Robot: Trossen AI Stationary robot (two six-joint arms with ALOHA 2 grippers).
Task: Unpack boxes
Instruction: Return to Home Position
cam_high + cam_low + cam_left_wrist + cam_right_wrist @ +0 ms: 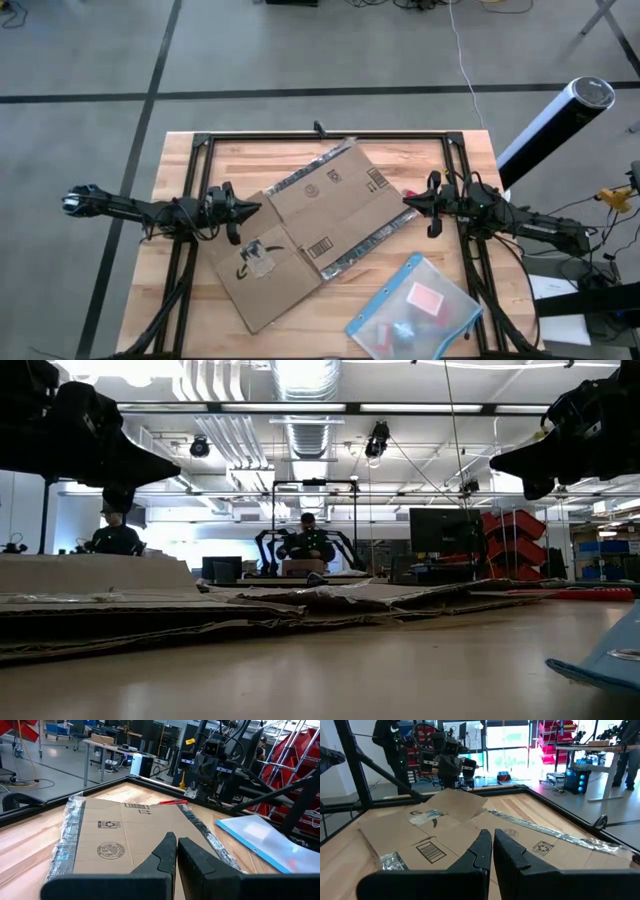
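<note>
Box (320, 215) flat on bench (180, 160): looks broken down, nothing left to hold. Left jaws, right jaws closed, empty, raised off box's left and right edges, likely parking. Pouch (415, 310) set aside near right.

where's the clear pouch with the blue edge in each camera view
High view: pouch at lower right, just right of the flattened box.
Low view: only a blue corner of it, at the right edge.
Left wrist view: at right, past the box's taped edge.
Right wrist view: not in it.
Shared landmark: the flattened box, seen in all four views.
</note>
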